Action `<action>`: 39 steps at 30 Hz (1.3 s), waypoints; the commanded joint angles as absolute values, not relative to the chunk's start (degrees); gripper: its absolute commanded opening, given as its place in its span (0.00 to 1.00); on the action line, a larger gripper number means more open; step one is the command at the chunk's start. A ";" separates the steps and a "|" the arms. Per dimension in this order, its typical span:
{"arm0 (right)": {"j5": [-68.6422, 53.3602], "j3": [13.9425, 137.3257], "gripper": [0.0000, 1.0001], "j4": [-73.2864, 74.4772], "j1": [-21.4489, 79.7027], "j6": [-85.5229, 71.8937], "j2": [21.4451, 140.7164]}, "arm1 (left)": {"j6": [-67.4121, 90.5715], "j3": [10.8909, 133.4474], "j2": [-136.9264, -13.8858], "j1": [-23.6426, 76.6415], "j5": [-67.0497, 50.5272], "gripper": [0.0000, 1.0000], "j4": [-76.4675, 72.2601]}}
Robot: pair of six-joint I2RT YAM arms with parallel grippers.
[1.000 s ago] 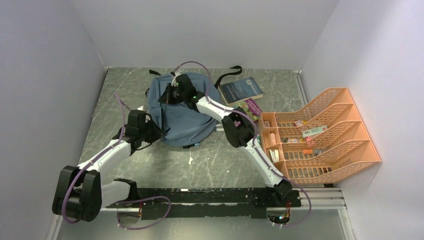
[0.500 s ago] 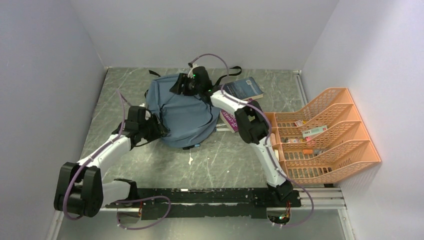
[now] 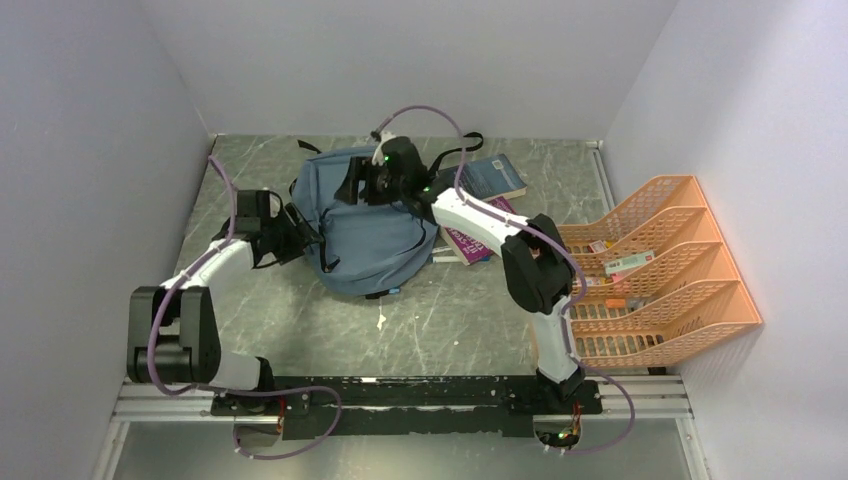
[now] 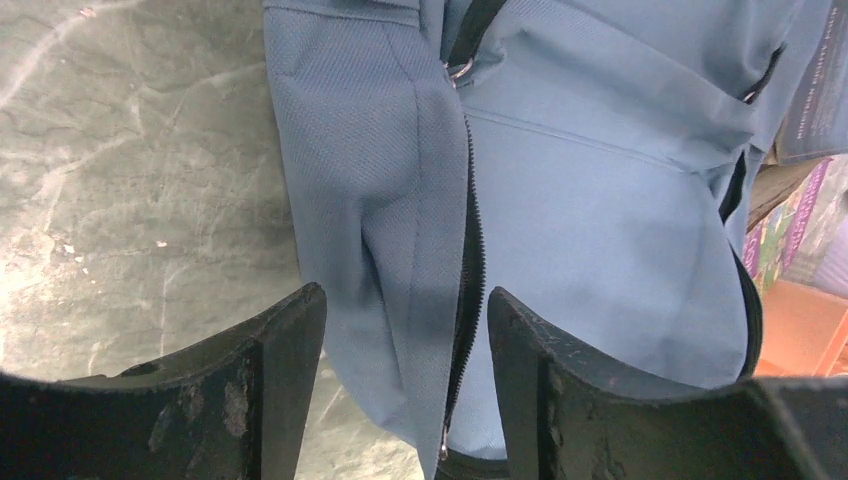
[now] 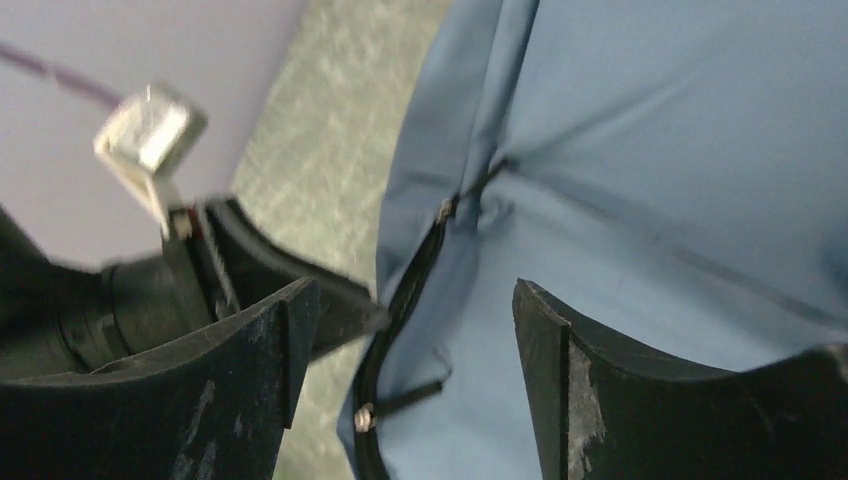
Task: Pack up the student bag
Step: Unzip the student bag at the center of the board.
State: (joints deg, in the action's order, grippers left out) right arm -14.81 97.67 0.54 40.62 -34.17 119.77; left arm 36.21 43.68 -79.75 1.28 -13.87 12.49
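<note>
The student bag point(image 3: 375, 235) is a grey-blue backpack lying flat at the middle back of the table. My left gripper point(image 3: 303, 241) is at its left edge and stands open. In the left wrist view a fold of the student bag point(image 4: 380, 180) with a black zipper point(image 4: 470, 250) lies between the spread fingers of the left gripper point(image 4: 405, 300), unclamped. My right gripper point(image 3: 353, 188) hovers open over the bag's upper left part. The right wrist view shows the right gripper point(image 5: 412, 290) above the student bag point(image 5: 680, 150) and a zipper pull point(image 5: 366, 415).
A blue book point(image 3: 490, 176) and a purple book point(image 3: 468, 244) lie just right of the bag, partly under the right arm. An orange mesh tray rack point(image 3: 690, 305) with several small items stands at the right wall. Black straps point(image 3: 458, 148) trail behind the bag.
Both grippers went from shut to open and let go of the bag's fabric. The left arm swung back and leftward; the right arm shifted right, uncovering the purple book.
</note>
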 commanded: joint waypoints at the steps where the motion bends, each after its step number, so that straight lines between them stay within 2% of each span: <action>1: -12.12 91.71 0.72 7.21 44.25 -28.90 115.39 | 36.13 45.08 -82.08 0.94 -16.94 0.65 8.80; 3: -12.14 87.27 0.63 6.67 45.11 -28.43 112.96 | 36.14 45.72 -84.12 0.94 -17.27 0.64 8.18; 8: -10.61 77.95 0.46 6.66 47.03 -25.43 108.50 | 35.61 47.05 -88.40 0.94 -18.03 0.64 6.94; 10: -8.47 74.96 0.38 6.73 48.46 -24.08 107.89 | 35.97 47.10 -90.03 0.97 -18.87 0.61 5.99; 12: -7.45 72.29 0.32 6.42 50.18 -23.23 107.55 | 36.39 47.11 -91.18 0.97 -19.45 0.50 5.40; 18: -3.39 64.04 0.28 1.24 57.66 -20.85 105.98 | 37.71 47.10 -91.42 0.97 -20.03 0.11 4.25; 19: -2.71 62.75 0.26 0.43 58.59 -20.73 105.95 | 37.93 47.19 -91.17 0.92 -20.37 0.07 3.91; 21: -1.70 59.39 0.24 -3.36 59.83 -21.07 106.00 | 38.41 47.00 -90.47 0.97 -21.75 0.05 2.34; 24: -0.64 54.82 0.22 -8.20 60.47 -22.11 106.85 | 39.68 45.30 -88.64 0.94 -26.22 0.05 -4.09; 30: 2.79 52.21 0.38 -12.63 60.74 -20.82 106.29 | 46.22 39.11 -85.14 0.97 -38.78 0.05 -25.49; 39: 1.98 59.26 0.39 -9.01 59.44 -19.05 98.83 | 54.27 32.28 -86.05 0.65 -44.62 0.05 -43.48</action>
